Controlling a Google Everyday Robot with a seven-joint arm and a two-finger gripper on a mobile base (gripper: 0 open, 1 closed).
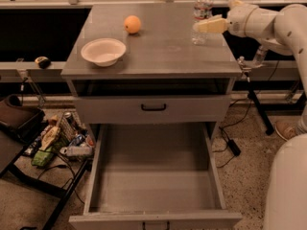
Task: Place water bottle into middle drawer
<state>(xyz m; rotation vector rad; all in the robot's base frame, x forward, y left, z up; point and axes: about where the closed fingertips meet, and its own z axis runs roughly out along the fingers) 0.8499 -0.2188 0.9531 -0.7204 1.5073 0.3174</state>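
The bottle point(203, 6) stands upright at the back right of the cabinet top point(163, 51), its long axis vertical. The gripper point(200, 27) reaches in level from the right and crosses in front of the bottle's lower half. It is open, not clamped on it. The open drawer point(153, 188) lies well below, toward the front.

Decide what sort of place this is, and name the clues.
Probably a robotics lab or workshop: a metal cabinet with its middle drawer open, loose cables on the floor, and the robot's gripper at the water bottle on top.
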